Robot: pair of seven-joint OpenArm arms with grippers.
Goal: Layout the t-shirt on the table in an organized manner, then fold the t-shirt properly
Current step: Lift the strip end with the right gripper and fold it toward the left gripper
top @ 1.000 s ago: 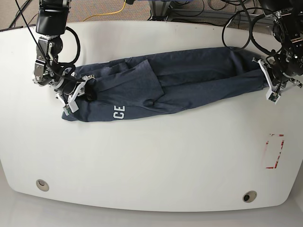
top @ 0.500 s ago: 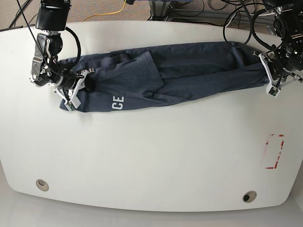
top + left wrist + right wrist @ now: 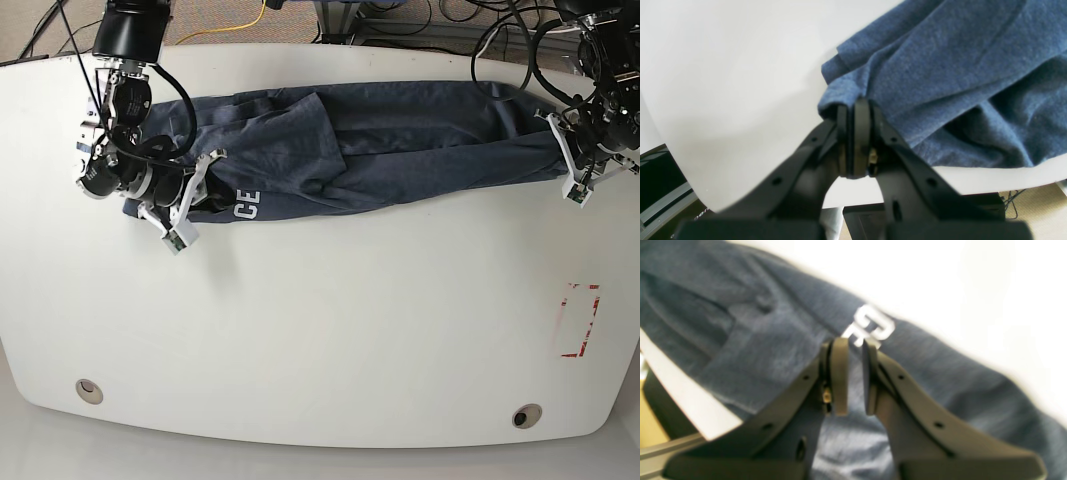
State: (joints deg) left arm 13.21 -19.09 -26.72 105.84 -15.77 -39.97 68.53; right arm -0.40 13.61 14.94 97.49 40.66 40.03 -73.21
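1. Since the earlier frames the t-shirt (image 3: 380, 150) has shifted toward the table's far edge, and my right gripper (image 3: 193, 196) has swung in over the white lettering (image 3: 248, 205).
2. Nearest me, bare white table (image 3: 320, 330) with two round grommet holes (image 3: 89, 390), the second (image 3: 526, 415), and a red rectangular mark (image 3: 580, 320) on the base view's right.
3. Mid-table: shirt lies as a long, bunched navy band running across, creased, with a folded flap near its middle.
4. Right gripper, wrist view (image 3: 853, 366): jaws stand slightly apart over the cloth close to the lettering (image 3: 870, 326); picture is blurred, so I cannot tell whether any fabric is pinched.
5. Left gripper (image 3: 855, 113): jaws closed tight on a folded corner of the t-shirt (image 3: 957, 76) at its end, near the table (image 3: 723, 83) edge.
6. Farthest: cables and floor beyond the table rim.
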